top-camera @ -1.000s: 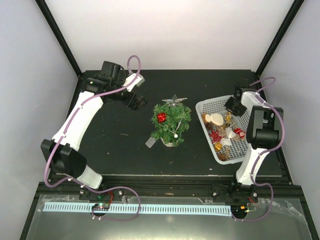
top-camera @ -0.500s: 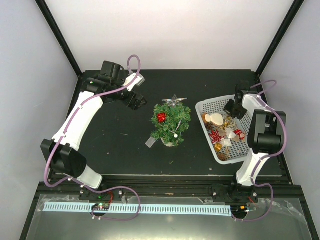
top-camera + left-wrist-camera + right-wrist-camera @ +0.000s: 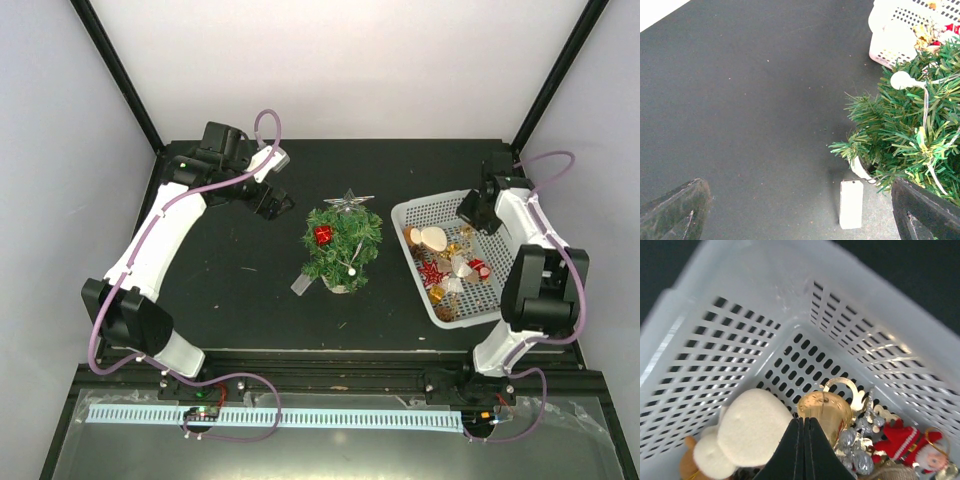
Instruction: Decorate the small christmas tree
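The small christmas tree (image 3: 343, 243) stands mid-table in its cream pot (image 3: 338, 286), with a silver star (image 3: 348, 202) on top and a red gift ornament (image 3: 323, 235) on its left side. My left gripper (image 3: 273, 203) is open and empty, behind and left of the tree. In the left wrist view the gripper (image 3: 797, 192) frames bare mat, with the tree (image 3: 905, 135) at the right. My right gripper (image 3: 472, 212) hovers in the basket's far corner. In the right wrist view it (image 3: 804, 426) is shut with nothing in it, just above a gold bell (image 3: 826, 410).
The white perforated basket (image 3: 412, 212) at the right holds several ornaments: a white felt figure (image 3: 752, 432), silver beads (image 3: 855, 452), a Santa (image 3: 907, 442). A white battery box (image 3: 851, 203) lies beside the pot, wired to the tree's lights.
The right arm's elbow has swung out to the right and its gripper has shifted slightly toward the basket's far right corner. The left arm and the tree have not moved.
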